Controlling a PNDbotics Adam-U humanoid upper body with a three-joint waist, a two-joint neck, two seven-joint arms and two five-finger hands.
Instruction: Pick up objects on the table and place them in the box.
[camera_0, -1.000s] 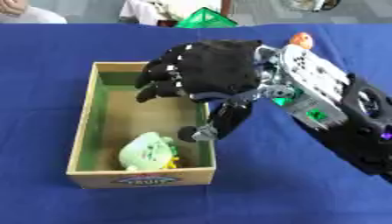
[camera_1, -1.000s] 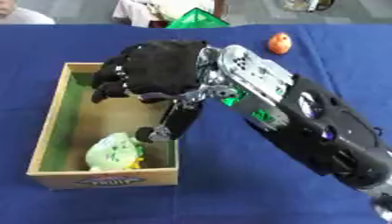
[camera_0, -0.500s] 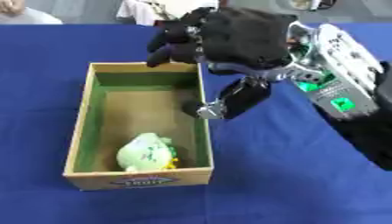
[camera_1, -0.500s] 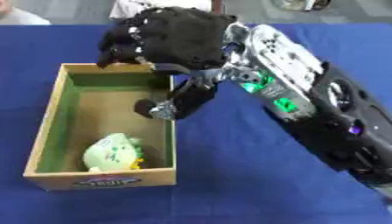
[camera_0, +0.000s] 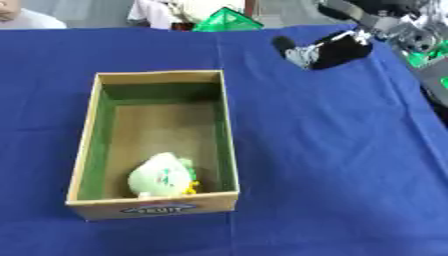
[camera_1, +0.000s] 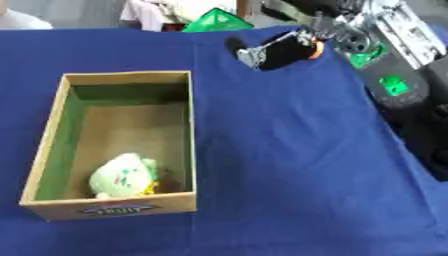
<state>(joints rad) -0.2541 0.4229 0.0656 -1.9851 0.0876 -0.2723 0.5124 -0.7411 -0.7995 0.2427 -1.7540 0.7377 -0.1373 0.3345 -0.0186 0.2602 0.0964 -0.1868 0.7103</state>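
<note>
Now right hand (camera_1: 280, 50) at far edge, fingers unclear; green toy (camera_0: 162, 175) in box (camera_0: 83, 150).

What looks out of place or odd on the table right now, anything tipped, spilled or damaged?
Nothing stands out. The cardboard box sits flat and whole on the blue table, with one pale green object inside at its near end. The right hand is at the table's far right, with something orange beside it. Nothing is spilled.
</note>
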